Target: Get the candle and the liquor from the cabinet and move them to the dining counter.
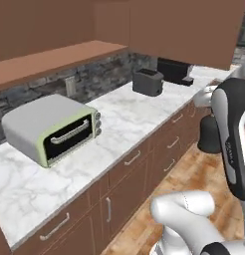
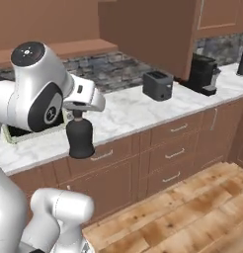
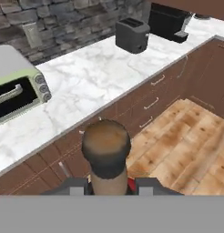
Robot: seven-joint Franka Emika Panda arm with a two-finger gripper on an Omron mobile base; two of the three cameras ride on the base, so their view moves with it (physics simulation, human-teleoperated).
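Observation:
My gripper [image 2: 76, 114] is shut on the thin neck of the liquor [image 2: 80, 138], a small black bell-shaped bottle. The bottle hangs upright in the air just in front of the worktop's edge, over the drawer fronts. In the left base view the liquor [image 1: 210, 133] shows beside my forearm, under the gripper [image 1: 206, 97]. In the hand view the liquor [image 3: 106, 148] fills the space between the fingertips of the gripper [image 3: 107, 186]. The brown wooden cabinet [image 1: 184, 30] hangs above the worktop, its shelf [image 1: 50, 62] bare. The candle and the dining counter are out of view.
On the marble worktop [image 1: 129, 114] stand a grey toaster oven [image 1: 52, 127], a dark toaster [image 2: 157, 85] and a black coffee machine [image 2: 202, 73]. Brown drawers [image 2: 178, 148] run below. Wooden floor [image 2: 192, 212] lies open to the right.

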